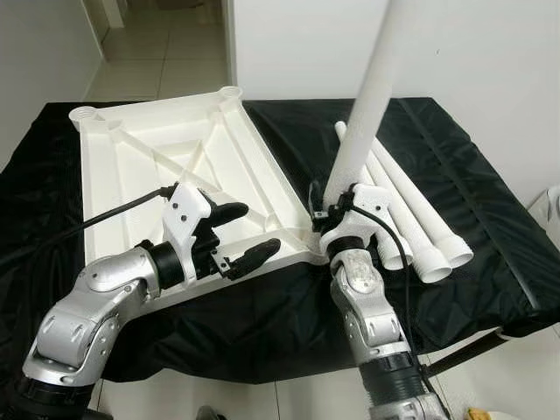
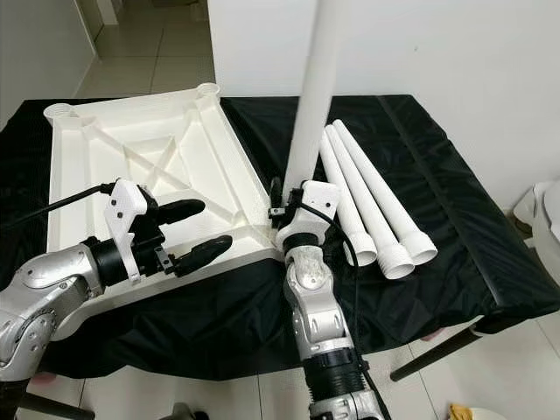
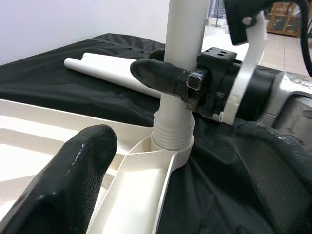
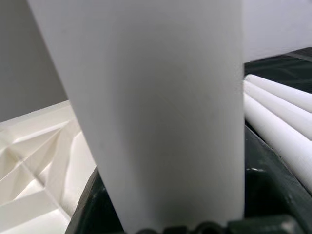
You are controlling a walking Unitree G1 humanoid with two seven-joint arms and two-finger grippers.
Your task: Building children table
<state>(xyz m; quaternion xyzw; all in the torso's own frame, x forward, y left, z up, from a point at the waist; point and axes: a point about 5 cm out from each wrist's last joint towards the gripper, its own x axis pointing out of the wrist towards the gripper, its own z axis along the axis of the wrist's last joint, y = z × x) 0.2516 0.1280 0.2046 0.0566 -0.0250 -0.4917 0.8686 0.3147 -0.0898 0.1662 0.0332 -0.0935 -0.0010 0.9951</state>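
The tabletop (image 1: 175,166) lies upside down on the black cloth (image 1: 455,175), sockets up. The right gripper (image 3: 187,85) pinches a leg (image 1: 367,96) upright in the near corner socket (image 3: 170,146), presumably for screwing in. The left gripper (image 1: 232,236) hovers spread beside it. Three spare legs (image 2: 376,210) lie alongside.

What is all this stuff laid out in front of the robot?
Tabletop: one, white, upside down on the black cloth, ribs showing.
Upright leg: one, white, standing in the tabletop's near corner socket.
Spare legs: three, white, lying side by side on the cloth to the right.
Black cloth: one, covering the work table.
Left claw: black fingers open, above the tabletop's near edge.
Right claw: shut on the upright leg, low down.
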